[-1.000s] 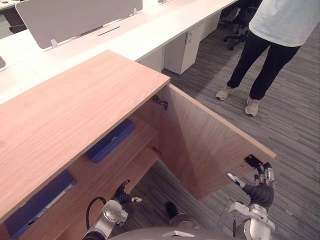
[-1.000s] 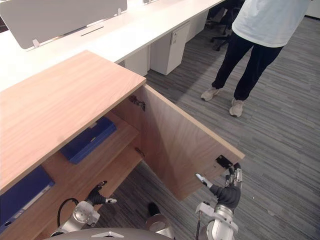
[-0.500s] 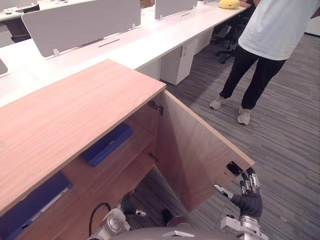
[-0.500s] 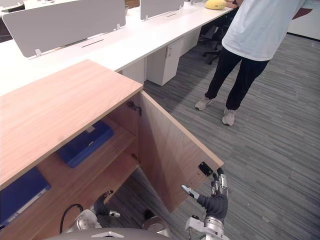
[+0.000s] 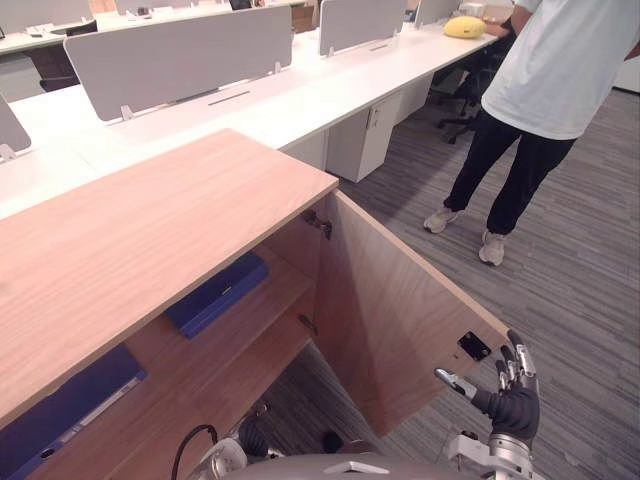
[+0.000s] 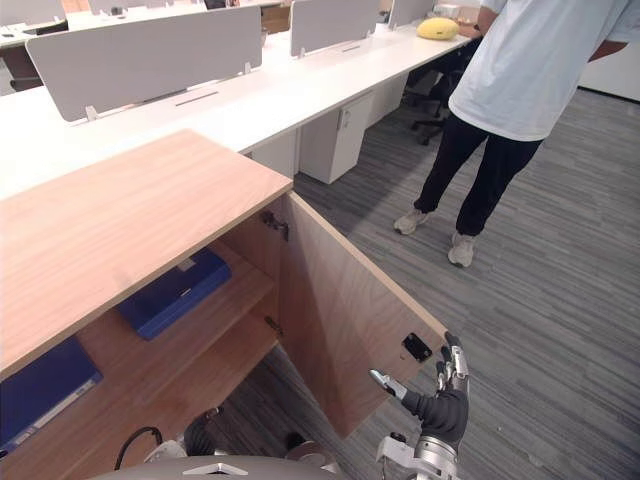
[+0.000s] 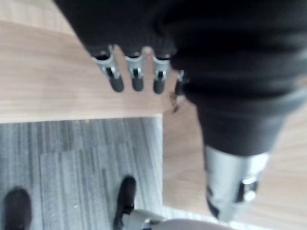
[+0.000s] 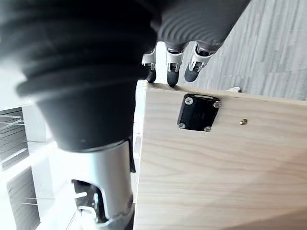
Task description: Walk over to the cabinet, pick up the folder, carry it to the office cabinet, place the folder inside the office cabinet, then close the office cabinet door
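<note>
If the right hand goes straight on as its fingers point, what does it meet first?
The right hand probably meets the free edge of the cabinet door by the black plate; its fingers are near it, depth unclear.

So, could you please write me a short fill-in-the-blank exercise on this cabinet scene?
1. The light wooden cabinet door stands ___.
2. The flat blue folder nearest that door lies ___ the cabinet.
3. The right hand holds straight fingers at the door's edge by a small ___ plate.
Missing: open; inside; black.
</note>
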You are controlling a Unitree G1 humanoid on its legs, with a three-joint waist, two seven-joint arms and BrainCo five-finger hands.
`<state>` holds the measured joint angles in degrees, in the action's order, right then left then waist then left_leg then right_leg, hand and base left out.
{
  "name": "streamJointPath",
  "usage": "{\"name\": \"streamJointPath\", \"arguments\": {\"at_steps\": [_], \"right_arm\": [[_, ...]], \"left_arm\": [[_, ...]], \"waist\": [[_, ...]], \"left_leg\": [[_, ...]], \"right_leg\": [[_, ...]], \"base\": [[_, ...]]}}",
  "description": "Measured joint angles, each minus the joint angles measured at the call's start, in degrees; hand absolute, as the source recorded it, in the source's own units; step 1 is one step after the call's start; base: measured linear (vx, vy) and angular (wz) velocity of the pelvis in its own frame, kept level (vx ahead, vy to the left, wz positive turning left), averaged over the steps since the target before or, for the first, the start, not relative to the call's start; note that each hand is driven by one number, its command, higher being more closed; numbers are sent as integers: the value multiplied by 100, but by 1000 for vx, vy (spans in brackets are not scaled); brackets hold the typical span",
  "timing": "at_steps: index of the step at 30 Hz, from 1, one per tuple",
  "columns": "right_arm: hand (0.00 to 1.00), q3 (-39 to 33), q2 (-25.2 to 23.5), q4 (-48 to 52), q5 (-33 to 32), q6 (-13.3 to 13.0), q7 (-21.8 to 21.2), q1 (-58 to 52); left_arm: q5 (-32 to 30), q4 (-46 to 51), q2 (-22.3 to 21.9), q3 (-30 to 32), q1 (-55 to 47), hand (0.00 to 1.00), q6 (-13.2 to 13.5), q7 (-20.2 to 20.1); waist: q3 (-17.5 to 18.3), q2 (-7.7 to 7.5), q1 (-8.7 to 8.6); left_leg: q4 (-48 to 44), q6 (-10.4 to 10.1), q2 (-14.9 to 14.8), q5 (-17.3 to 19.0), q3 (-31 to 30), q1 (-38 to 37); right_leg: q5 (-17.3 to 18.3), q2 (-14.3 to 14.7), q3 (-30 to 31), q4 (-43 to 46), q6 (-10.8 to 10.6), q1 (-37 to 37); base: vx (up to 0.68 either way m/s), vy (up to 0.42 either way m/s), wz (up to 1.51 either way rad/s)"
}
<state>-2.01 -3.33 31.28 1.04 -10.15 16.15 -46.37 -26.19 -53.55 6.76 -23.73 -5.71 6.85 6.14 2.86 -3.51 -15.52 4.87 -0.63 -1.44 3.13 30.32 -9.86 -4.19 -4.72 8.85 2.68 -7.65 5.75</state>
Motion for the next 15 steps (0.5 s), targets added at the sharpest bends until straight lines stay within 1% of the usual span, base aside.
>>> {"name": "streamJointPath", "arguments": {"at_steps": [2, 3, 4, 7, 10, 13, 15], "right_arm": [[0, -155, -2, -1, 50, -65, 0, 29], [0, -241, -4, -2, 50, -112, -1, 77], [0, -362, -5, -9, 52, -184, -10, 139], [0, -730, -9, -92, 61, -355, -56, 398], [0, -1141, -21, -291, 113, -380, -28, 690], [0, -1585, -54, -730, 111, -377, 187, 1006], [0, -1844, -71, -946, 106, -369, 239, 1136]], "left_arm": [[1, -2, 0, -1, -22, 0, -4, 10], [2, -3, -14, -3, -54, 0, -4, 9], [2, -4, -10, -2, -86, 0, -7, 7], [6, -8, 3, 14, -110, 0, -16, -1], [13, -6, 5, 53, -116, 0, -18, -25], [16, -3, 1, 125, -127, 0, -24, -33], [29, 4, 1, 176, -127, 0, -27, -33]], "waist": [[25, -51, 53], [15, -75, 76], [4, -91, 89], [-8, -105, 124], [-17, -126, 151], [-16, -125, 148], [-22, -110, 123]], "left_leg": [[0, -5, 2, -3, -6, -3], [0, -8, 6, -5, -12, -4], [1, -11, 8, -7, -26, -4], [1, -12, 9, -7, -52, -3], [1, -17, 16, 1, -71, 13], [1, -12, 25, 17, -121, 45], [0, -12, 34, 19, -206, 77]], "right_leg": [[20, -4, -4, 10, 13, 0], [57, -12, -9, 22, 65, 3], [73, -23, -20, 43, 65, 7], [100, -32, -41, 55, 68, 6], [89, -46, -54, 58, 91, 8], [91, -69, -105, 48, 88, 10], [94, -86, -181, 50, 81, 4]], "base": [[-9, -17, 2], [-17, -32, 4], [-17, -32, 5], [-1, -29, 5], [6, -7, 1], [23, -20, 10], [33, -22, 17]]}}
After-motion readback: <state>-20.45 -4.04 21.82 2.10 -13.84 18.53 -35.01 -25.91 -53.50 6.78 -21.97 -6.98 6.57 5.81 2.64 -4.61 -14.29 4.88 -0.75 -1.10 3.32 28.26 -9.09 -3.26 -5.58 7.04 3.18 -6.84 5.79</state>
